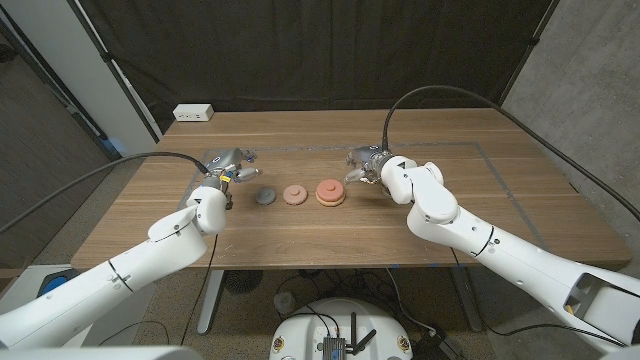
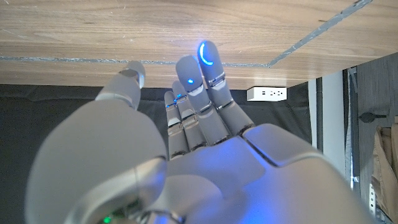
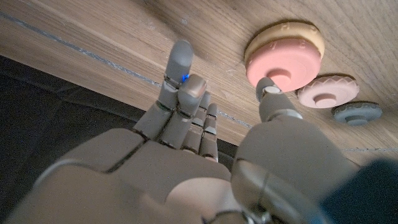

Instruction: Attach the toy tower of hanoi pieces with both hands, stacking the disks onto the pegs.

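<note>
Head view: three toy Hanoi pieces sit in a row mid-table between the hands, probably laid out so either arm can reach one. Small grey round disk lies nearest the left hand, small pink round disk sits in the middle, and the larger coral-pink disk on a tan base lies just beside the right hand. Both hands hold nothing, fingers loosely apart, hovering over the wooden table; right thumb points at the coral piece, likely first grab. Farther back, a white power strip sits at the table's far edge
</note>
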Robot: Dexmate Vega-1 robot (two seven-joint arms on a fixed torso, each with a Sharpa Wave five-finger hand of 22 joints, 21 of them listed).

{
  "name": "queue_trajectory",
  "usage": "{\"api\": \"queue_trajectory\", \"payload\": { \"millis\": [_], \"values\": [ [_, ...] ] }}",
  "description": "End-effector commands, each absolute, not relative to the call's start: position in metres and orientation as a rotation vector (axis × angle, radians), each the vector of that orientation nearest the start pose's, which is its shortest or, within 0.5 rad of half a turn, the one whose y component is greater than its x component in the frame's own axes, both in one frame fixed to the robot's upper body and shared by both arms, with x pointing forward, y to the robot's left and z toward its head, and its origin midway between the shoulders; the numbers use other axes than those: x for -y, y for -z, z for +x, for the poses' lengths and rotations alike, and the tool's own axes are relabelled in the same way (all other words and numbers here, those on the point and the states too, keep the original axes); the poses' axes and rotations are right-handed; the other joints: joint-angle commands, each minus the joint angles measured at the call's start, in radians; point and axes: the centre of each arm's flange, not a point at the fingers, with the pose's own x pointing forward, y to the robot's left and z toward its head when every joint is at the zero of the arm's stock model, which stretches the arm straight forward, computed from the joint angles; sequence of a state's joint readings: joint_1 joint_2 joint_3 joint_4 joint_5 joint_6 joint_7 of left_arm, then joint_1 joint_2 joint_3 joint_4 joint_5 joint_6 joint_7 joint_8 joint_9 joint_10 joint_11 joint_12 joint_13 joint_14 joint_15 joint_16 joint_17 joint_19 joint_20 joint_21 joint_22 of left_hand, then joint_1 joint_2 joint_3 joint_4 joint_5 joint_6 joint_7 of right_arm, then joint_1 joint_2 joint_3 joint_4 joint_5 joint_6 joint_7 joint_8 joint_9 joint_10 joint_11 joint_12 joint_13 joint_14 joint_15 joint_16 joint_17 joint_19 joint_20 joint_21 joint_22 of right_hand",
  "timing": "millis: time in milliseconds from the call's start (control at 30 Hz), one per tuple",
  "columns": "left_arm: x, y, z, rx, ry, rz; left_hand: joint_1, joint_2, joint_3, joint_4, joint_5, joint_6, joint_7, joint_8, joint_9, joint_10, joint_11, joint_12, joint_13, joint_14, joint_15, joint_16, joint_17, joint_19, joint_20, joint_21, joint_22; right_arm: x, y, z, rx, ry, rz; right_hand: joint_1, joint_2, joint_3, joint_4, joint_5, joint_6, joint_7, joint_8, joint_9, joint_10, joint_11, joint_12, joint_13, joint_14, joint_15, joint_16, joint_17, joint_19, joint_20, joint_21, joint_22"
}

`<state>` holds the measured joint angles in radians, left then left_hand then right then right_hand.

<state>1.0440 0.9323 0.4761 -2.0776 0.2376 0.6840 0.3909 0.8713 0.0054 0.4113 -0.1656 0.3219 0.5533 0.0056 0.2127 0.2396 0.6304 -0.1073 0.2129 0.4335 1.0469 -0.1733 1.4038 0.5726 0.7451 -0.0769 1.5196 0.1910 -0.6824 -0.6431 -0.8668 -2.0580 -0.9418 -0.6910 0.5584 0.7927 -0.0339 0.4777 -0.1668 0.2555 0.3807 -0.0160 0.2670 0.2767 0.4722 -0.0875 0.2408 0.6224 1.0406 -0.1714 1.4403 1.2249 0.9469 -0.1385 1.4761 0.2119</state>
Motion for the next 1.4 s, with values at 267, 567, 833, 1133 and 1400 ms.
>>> {"api": "queue_trajectory", "payload": {
  "millis": [267, 567, 833, 1133, 1400],
  "values": [
    [-0.296, 0.021, 0.533, 0.428, -0.398, 1.111, -0.006, -0.007, 0.009, 0.000, 0.001, -0.001, -0.005, -0.004, 0.001, -0.003, -0.006, -0.006, 0.001, 0.003, -0.047, 0.005, 0.002, -0.002, -0.129, 0.006, 0.002, 0.120, 0.001, 0.540, 0.407, -0.042, -1.524, 0.018, 0.009, 0.013, 0.000, 0.012, 0.017, -0.006, 0.011, 0.002, 0.023, -0.008, 0.009, 0.006, 0.023, -0.046, 0.019, 0.005, 0.014, -0.080, 0.008, 0.001],
    [-0.304, 0.019, 0.532, 0.421, -0.395, 1.107, -0.005, -0.007, 0.011, -0.001, 0.001, -0.001, -0.004, -0.004, 0.001, -0.002, -0.004, -0.005, 0.001, 0.004, -0.046, 0.007, 0.003, -0.004, -0.129, 0.007, 0.002, 0.132, 0.003, 0.539, 0.411, 0.019, -1.524, 0.032, 0.013, 0.022, -0.003, 0.020, 0.013, -0.011, 0.007, 0.001, 0.032, -0.012, 0.010, 0.010, 0.037, -0.047, 0.033, 0.007, 0.024, -0.080, 0.014, 0.002],
    [-0.302, 0.016, 0.529, 0.430, -0.392, 1.083, -0.004, -0.005, 0.013, -0.001, 0.001, -0.003, -0.003, -0.004, 0.001, -0.004, -0.004, -0.005, 0.000, 0.003, -0.046, 0.008, 0.004, -0.006, -0.129, 0.008, 0.003, 0.145, 0.003, 0.536, 0.438, 0.077, -1.519, 0.037, 0.010, 0.027, -0.002, 0.027, 0.036, -0.013, 0.013, 0.000, 0.034, -0.015, 0.007, 0.011, 0.042, -0.046, 0.042, 0.006, 0.025, -0.080, 0.016, 0.001],
    [-0.299, 0.014, 0.532, 0.417, -0.396, 1.086, -0.003, -0.006, 0.014, -0.001, 0.001, -0.002, -0.003, -0.004, 0.001, -0.003, -0.005, -0.004, 0.000, -0.002, -0.046, 0.003, -0.003, -0.005, -0.129, 0.009, 0.003, 0.159, 0.007, 0.539, 0.428, 0.099, -1.448, 0.041, 0.011, 0.031, -0.001, 0.031, 0.051, -0.023, 0.018, 0.000, 0.037, -0.016, 0.002, 0.007, 0.043, -0.046, 0.045, 0.004, 0.026, -0.080, 0.016, -0.002],
    [-0.293, 0.013, 0.527, 0.424, -0.411, 1.094, -0.001, -0.005, 0.014, -0.001, 0.001, -0.003, -0.003, -0.004, 0.001, -0.004, -0.002, -0.002, 0.002, 0.001, -0.047, 0.005, -0.003, -0.006, -0.130, 0.010, 0.003, 0.170, 0.011, 0.539, 0.420, 0.127, -1.411, 0.055, 0.016, 0.041, -0.004, 0.039, 0.054, -0.025, 0.016, -0.001, 0.052, -0.014, 0.003, 0.003, 0.046, -0.046, 0.050, 0.003, 0.035, -0.081, 0.020, -0.001]
  ]
}}
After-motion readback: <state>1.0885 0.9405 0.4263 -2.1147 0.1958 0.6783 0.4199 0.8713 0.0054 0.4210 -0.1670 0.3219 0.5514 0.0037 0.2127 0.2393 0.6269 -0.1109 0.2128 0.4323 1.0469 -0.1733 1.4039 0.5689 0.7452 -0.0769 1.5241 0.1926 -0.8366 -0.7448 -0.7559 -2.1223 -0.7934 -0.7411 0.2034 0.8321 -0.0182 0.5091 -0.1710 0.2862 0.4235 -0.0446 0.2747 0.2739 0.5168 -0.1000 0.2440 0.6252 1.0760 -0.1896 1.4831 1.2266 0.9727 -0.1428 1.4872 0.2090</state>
